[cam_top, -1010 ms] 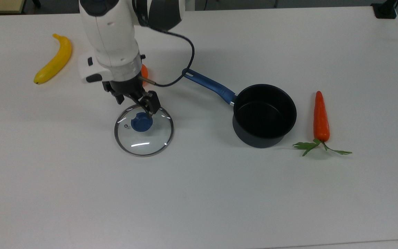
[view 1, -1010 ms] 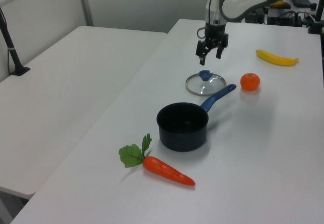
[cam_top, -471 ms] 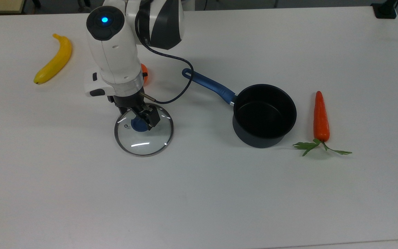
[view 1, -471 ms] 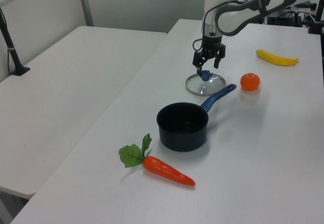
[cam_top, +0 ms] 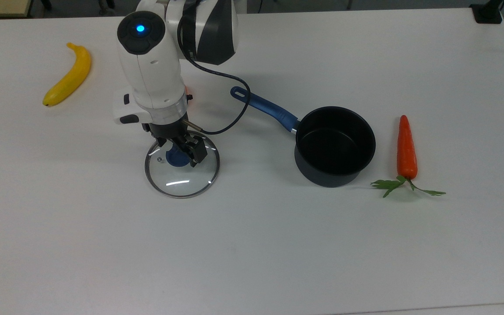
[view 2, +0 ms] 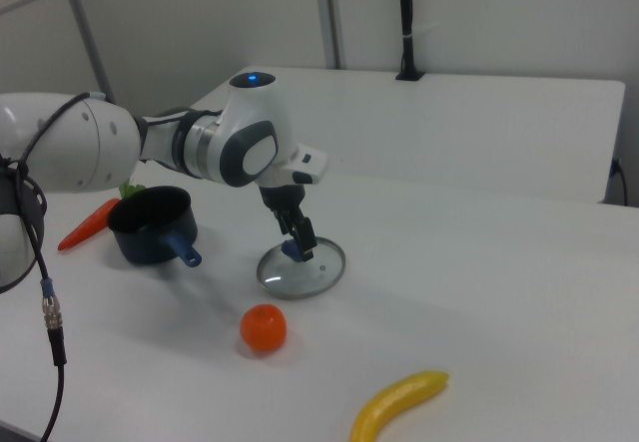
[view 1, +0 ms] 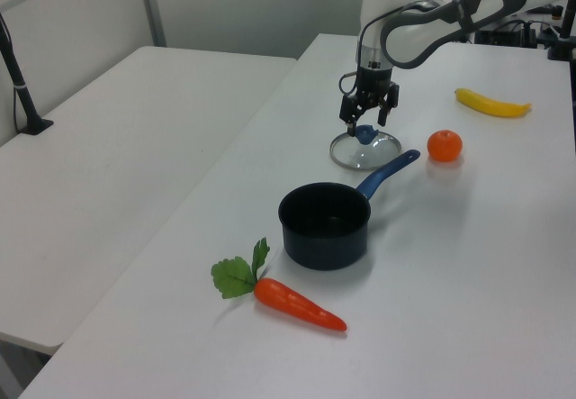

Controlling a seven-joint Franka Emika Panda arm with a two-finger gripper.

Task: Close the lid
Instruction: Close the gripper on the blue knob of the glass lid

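- Top view: glass lid (cam_top: 182, 168) lies flat on the white table (cam_top: 278, 245), left of frame centre, dome and blue knob (cam_top: 176, 158) facing up. Round item, so no long axis; its axis of symmetry runs vertically through the knob. Steam hole sits toward the top view's left of the knob.
- Gripper (cam_top: 183, 151) is down at the knob, wrist pointing straight at the table. Jaws stand wide apart, one finger on each side of the knob; the pads do not press it yet. Left view agrees: gripper (view 1: 365, 127) at the knob, lid (view 1: 364, 151) resting on the table in the upper centre of frame.
- Judgement: a vertical approach suits the knob, the only graspable feature on a flat lid.
- Black saucepan (cam_top: 335, 146) stands open, right of centre in the top view, well apart from the lid. Blue handle (cam_top: 264, 107) runs toward the upper left, its end near the arm's cable (cam_top: 230, 118).
- Judgement: lid must be lifted, carried toward the top view's right and set level on the rim; handle is clear of that path.
- Bystanders: banana (cam_top: 69, 75) upper left, carrot (cam_top: 407, 148) far right beside the pan, orange (view 2: 264, 328) lower centre of the right view, near the lid (view 2: 302, 268).
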